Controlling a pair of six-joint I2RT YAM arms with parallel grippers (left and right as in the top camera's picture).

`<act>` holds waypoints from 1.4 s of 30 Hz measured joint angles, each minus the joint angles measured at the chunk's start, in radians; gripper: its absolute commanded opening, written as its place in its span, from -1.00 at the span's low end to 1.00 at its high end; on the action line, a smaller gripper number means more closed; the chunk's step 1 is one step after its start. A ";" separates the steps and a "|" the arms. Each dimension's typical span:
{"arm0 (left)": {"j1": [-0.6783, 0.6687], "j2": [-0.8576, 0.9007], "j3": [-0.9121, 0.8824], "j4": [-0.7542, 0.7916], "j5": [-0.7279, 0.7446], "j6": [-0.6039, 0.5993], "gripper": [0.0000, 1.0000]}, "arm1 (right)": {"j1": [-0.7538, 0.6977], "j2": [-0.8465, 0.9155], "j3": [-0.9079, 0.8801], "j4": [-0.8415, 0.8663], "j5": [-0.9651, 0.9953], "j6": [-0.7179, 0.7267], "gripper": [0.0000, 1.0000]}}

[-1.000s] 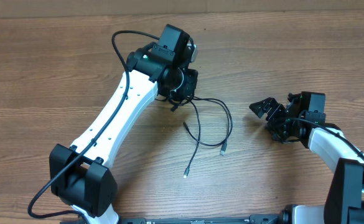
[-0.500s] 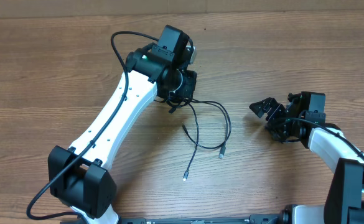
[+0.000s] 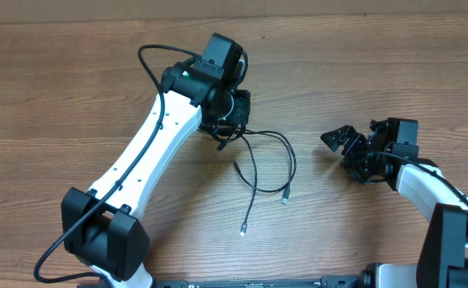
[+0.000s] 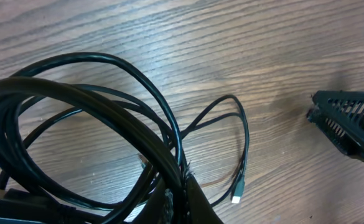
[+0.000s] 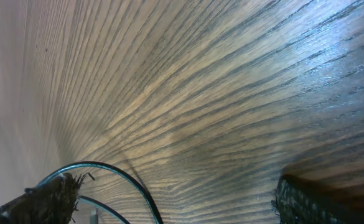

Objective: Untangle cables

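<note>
- One counter [image 3: 74, 80] fills every view. It is a brown, wood-look top with long grain lines running side to side, smooth, with a soft sheen in the right wrist view.
- Beyond its far edge the overhead view shows only a thin paler strip [image 3: 338, 6]; what it belongs to cannot be told.
- A few thin black cables [image 3: 255, 164] lie near the middle of the counter, starting at the left pincer [image 3: 227, 130] and trailing toward the front. They are slack cords. One curves out in an open loop to the right and the others hang straighter.
- Two free ends carry small silvery plugs, one [image 3: 285, 198] at the foot of the loop and another [image 3: 242, 230] nearer the front. A dark end [image 3: 238, 164] lies between the pincer and these plugs.
- The left pincer is clamped shut on the cables where the strands gather. In its wrist view the coils overlap close to the lens, and a dark finger [image 4: 197, 202] shows at the bottom edge.
- The right pincer [image 3: 347, 154] stands spread wide and holds nothing, well apart to the right of the cables, over bare wood. Its black fingers [image 4: 350, 121] have a ribbed, latticed face.
- Both arms have smooth white shells with black joints. The left arm [image 3: 150, 160] carries a thick black wire [image 3: 147, 56] that arcs off its side.
</note>
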 measured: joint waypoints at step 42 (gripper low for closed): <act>0.051 -0.002 0.000 -0.006 0.005 0.085 -0.91 | 0.000 0.000 0.000 0.000 0.002 0.000 1.00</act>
